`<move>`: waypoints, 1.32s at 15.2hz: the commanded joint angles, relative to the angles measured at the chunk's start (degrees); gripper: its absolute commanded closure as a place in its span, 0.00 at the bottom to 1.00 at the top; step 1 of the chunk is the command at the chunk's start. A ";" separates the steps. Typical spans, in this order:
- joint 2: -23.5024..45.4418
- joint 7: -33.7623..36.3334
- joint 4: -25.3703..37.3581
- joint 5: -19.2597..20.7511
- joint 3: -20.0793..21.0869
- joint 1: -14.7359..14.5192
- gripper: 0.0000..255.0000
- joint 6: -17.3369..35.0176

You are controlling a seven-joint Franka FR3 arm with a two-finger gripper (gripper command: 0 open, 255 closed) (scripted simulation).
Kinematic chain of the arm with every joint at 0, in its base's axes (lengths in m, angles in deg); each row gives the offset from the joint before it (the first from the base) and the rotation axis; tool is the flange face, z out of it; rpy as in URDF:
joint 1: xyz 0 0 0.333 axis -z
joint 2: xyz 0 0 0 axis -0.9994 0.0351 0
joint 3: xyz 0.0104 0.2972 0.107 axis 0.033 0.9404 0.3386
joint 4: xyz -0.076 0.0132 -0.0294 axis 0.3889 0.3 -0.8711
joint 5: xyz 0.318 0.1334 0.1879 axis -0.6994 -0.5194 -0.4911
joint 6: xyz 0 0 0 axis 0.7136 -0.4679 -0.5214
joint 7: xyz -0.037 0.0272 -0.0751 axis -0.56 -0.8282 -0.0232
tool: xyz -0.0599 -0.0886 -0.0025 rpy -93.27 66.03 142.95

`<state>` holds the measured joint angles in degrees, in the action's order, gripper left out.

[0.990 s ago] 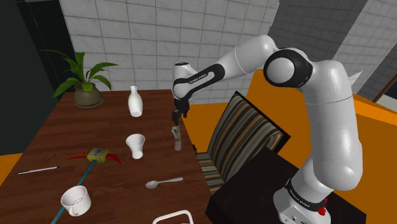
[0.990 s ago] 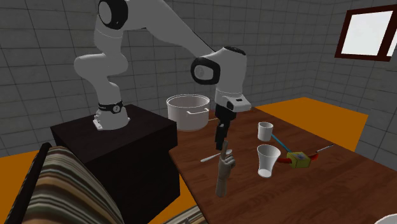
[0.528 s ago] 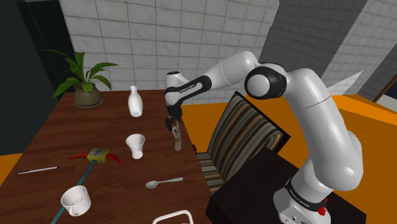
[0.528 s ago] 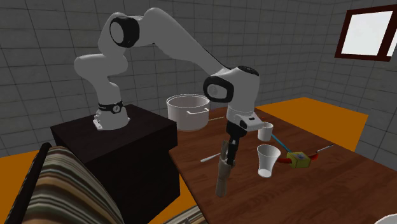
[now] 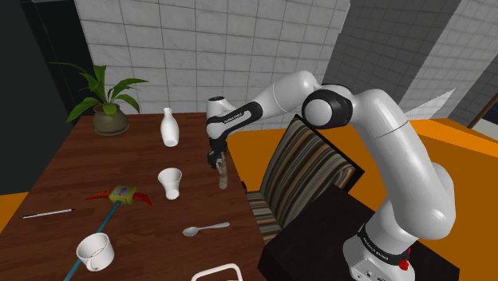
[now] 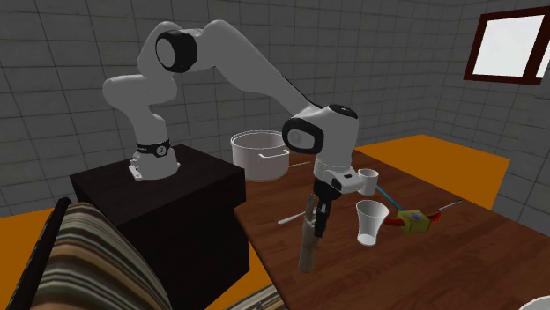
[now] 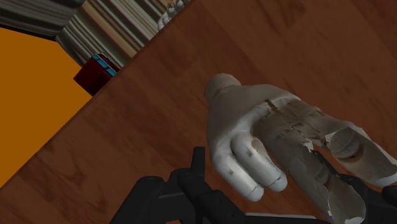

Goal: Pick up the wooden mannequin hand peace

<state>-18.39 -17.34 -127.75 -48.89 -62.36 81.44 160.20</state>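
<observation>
The pincer (image 6: 318, 218) covers the top of the mannequin hand (image 6: 307, 253) (second exterior view).

The mannequin hand (image 6: 307, 251) stands upright on its wrist on the brown wood-grain surface (image 6: 441, 264), close to one long edge. It is pale greyish beige, with chipped, worn patches along its fingers. In the wrist view (image 7: 254, 137) two fingers curl down against the palm, while the longer ones stretch out straight.
</observation>
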 commanded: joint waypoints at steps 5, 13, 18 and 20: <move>0.07 0.00 0.02 0.00 0.00 0.00 1.00 0.05; -2.13 -0.05 -0.52 -0.14 0.15 0.11 1.00 -1.61; -4.74 -0.12 -0.97 -0.32 0.32 0.23 1.00 -3.77; -5.71 -0.15 -1.02 -0.40 0.39 0.27 1.00 -4.69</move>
<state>-23.54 -17.47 -128.74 -49.24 -62.01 81.69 156.04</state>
